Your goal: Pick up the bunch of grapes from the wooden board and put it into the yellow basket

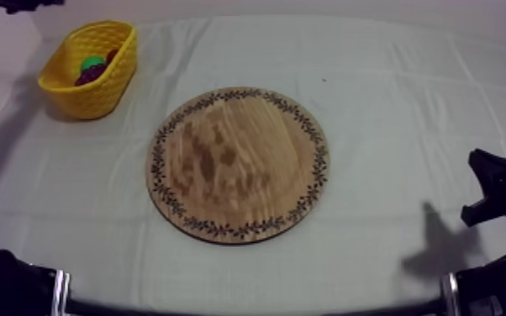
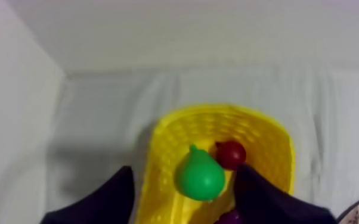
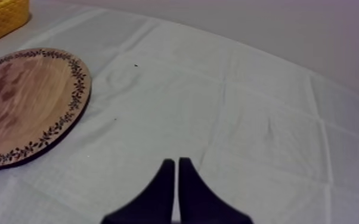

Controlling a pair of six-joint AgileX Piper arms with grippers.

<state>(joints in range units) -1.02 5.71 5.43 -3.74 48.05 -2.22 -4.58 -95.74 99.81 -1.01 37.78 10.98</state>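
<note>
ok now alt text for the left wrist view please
The left claw hangs open over the yellow basket, black fingers apart and gripping nothing. In the basket lie a green pear, a small red fruit and part of the purple bunch of grapes; the basket stands on the grey-white cloth.

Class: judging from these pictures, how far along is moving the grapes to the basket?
Done: the purple bunch of grapes lies in the yellow woven basket, off the round wooden board. In hand: nothing; the left gripper hangs open over the basket. Left: probably only pulling that arm back.
</note>
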